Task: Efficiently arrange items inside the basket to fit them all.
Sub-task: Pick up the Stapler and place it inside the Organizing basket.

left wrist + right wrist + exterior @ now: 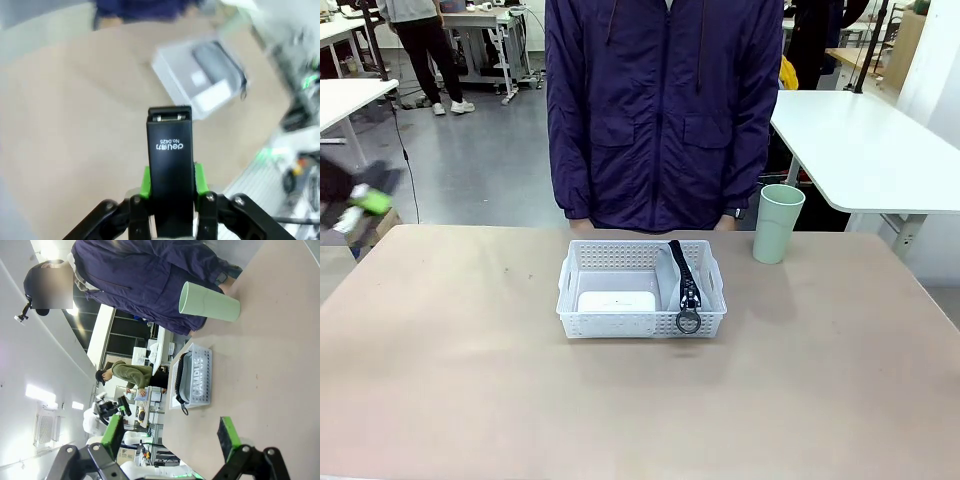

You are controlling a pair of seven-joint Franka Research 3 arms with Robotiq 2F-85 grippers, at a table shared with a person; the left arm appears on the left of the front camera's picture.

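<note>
One bench (pixel 470 400) carries one basket (pixel 582 318). Inside it lie one soft, squashable pouch (pixel 668 275) along its right side and one rigid white box (pixel 616 300) at its front left. One probably light cup (pixel 778 223) stands right of the basket; grip its rim. Well left of the basket, left fingers (pixel 145 182) clamp one stiff, likely slick stapler (pixel 170 150) by its sides. Right fingers (pixel 227 437) gape empty.

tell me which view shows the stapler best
The left wrist view: the black stapler sits centre frame, its print readable, clamped between the left claw's green pads. The front view gives just a blurred dark shape at the left edge. The right wrist view faces the cup and basket instead.
</note>
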